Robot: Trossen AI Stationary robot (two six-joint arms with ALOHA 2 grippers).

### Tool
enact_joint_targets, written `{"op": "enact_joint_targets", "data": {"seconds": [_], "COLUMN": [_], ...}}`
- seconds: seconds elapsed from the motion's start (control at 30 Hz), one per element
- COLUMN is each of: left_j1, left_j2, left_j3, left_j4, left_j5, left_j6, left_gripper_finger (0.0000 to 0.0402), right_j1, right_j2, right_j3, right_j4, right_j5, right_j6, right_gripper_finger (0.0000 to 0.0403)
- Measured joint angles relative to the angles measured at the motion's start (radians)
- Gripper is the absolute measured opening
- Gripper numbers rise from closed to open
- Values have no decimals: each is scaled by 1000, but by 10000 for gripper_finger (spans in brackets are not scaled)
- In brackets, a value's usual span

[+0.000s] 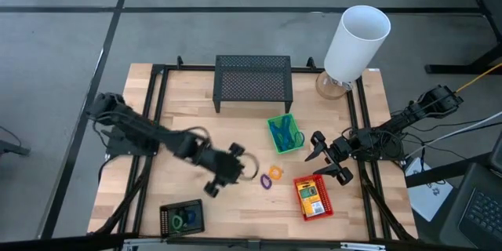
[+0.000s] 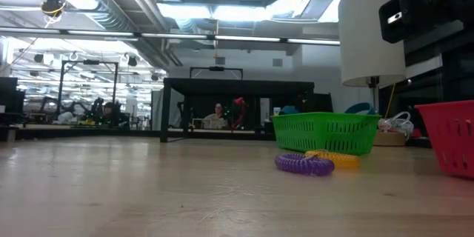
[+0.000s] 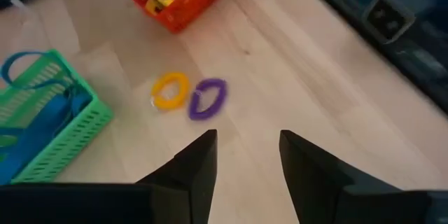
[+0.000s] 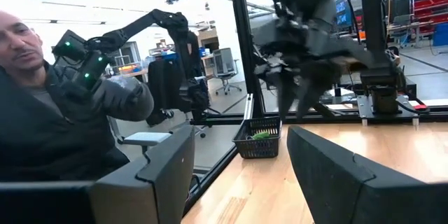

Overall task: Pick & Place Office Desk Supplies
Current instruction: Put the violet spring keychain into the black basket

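An orange-yellow ring (image 3: 170, 89) and a purple ring (image 3: 207, 99) lie side by side on the wooden table (image 1: 188, 118), just ahead of my left gripper (image 3: 248, 143), which hovers open above the table and holds nothing. A green basket (image 1: 285, 133) holding blue band loops stands beyond the rings. Near the front edge, a red basket (image 1: 312, 196) contains yellow-and-green packs. A black basket (image 1: 182, 217) at the front left has a green and a blue ring in it. My right gripper (image 1: 318, 158) waits open between the green and red baskets.
A wide black mesh stand (image 1: 253, 81) sits at the far middle and a tall white cylinder (image 1: 355, 43) at the far right. Black frame rails (image 1: 157, 110) run along both sides of the table. A person (image 4: 49, 105) is beyond the table's front edge.
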Motion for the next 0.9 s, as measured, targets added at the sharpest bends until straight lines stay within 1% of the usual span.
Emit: {"op": "enact_joint_targets", "data": {"seconds": [0.17,0.3,0.5,0.67,0.77,0.9], "left_j1": [116,152,130,91,78,75], "left_j2": [92,187,320,369,401,466], "left_j3": [-2,-2,-2,6,38,110], "left_j4": [112,204,305,343,343,334], "left_j5": [117,201,221,163,153,142], "left_j6": [64,83,99,124,124,139], "left_gripper_finger": [141,137,138,138,137,136], "right_j1": [0,0,0,0,-1,-9], "right_j2": [0,0,0,0,0,0], "right_j3": [0,0,0,0,0,0], "right_j4": [0,-1,-1,-1,-1,-1], "right_j5": [0,0,0,0,0,0], "right_j6": [0,0,1,0,-3,-2], "right_gripper_finger": [229,229,229,229,229,229]}}
